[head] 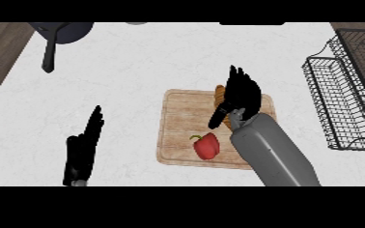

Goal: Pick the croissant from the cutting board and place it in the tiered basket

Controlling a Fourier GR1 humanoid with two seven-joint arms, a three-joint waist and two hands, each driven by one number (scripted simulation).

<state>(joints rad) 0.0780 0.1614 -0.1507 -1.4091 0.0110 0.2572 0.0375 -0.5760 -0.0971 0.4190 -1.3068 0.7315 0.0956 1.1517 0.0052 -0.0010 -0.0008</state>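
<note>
1. Because the right hand (239, 95) hangs directly over the croissant (220, 94), most of the pastry is hidden; only a tan sliver shows at the hand's left edge, near the far end of the cutting board (178, 125).
2. The step in hand looks like the grasp itself: I judge the hand is settling onto the croissant and not yet lifting it.
3. To do this well, the fingers should come down on both long sides of the pastry, with the thumb opposite them, before any upward move begins.
4. The red bell pepper (206, 146) lies on the same board, nearer the robot and apart from the croissant; the forearm passes just beside it, so the lift should go straight up rather than sweeping back.
5. The tiered basket (335, 96), a black wire frame, stands at the table's right edge, well apart from the board, so a rightward carry follows.
6. The right forearm enters from the lower edge and angles up and left, fingers pointing away from the robot and the thumb reaching down to the left. Whether the fingers have closed round the croissant I cannot tell.
7. The left hand (82, 147) rests at the lower left, fingers straight and holding nothing.
8. A dark pan (61, 31) sits at the far left corner of the table (128, 77).
</note>
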